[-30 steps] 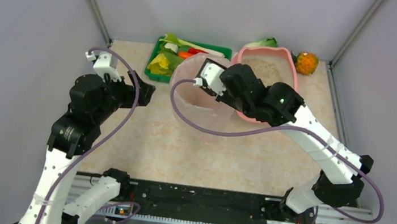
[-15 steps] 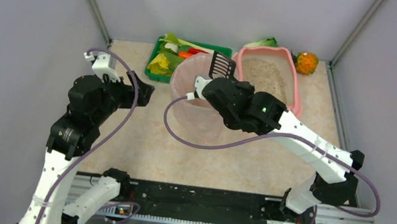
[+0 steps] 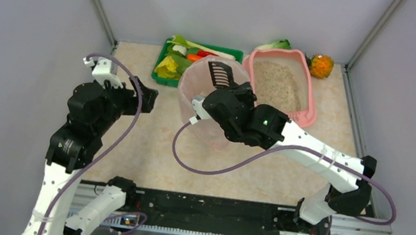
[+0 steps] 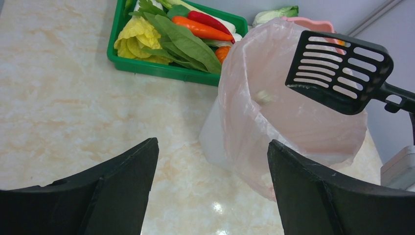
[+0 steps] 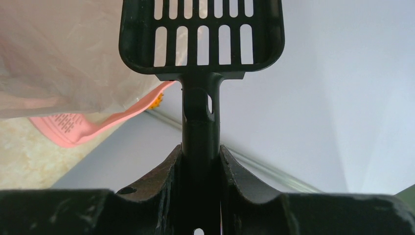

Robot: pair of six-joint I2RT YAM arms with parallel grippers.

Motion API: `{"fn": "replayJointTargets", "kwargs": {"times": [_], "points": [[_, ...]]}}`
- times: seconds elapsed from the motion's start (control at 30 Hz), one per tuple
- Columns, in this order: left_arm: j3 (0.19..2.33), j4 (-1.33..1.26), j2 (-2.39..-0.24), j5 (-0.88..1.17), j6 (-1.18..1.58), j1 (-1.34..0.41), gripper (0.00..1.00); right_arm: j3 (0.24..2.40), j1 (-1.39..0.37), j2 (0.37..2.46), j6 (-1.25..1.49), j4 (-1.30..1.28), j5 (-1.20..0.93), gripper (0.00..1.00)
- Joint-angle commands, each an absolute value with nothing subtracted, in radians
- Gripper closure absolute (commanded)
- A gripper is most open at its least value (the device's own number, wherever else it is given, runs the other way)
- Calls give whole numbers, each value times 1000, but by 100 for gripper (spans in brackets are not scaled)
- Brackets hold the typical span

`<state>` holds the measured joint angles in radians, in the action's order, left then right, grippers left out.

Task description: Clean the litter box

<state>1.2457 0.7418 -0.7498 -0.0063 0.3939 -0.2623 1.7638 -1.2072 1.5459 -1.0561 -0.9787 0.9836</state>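
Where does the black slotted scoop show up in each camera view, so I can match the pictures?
Top external: the scoop sits just above centre, over the bag-lined bin.
Left wrist: the scoop is at upper right, over the bin's mouth.
Right wrist: the scoop is at top centre, its handle clamped in the right gripper.
Shared landmark: the bin's pink bag, beside or under the scoop in all three.

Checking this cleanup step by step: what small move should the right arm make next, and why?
Probably bring the scoop back towards the litter box. The right end effector grips its handle, and the slotted head hangs over the open mouth of the bag-lined bin, already tipped and empty.
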Motion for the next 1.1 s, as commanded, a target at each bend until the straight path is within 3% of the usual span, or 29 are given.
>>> {"fn": "replayJointTargets", "kwargs": {"times": [0.0,0.47,1.07], "points": [[1243,718,-735,-37,372,-262,13,1758,-1220,1525,-1196,-891,1016,100],[1248,719,-732,-37,370,-262,13,1677,-1221,1473,-1248,-809,1060,100],[1242,725,-718,-36,388,-262,13,1498,-1240,1332,-1362,-451,1088,100]]}}
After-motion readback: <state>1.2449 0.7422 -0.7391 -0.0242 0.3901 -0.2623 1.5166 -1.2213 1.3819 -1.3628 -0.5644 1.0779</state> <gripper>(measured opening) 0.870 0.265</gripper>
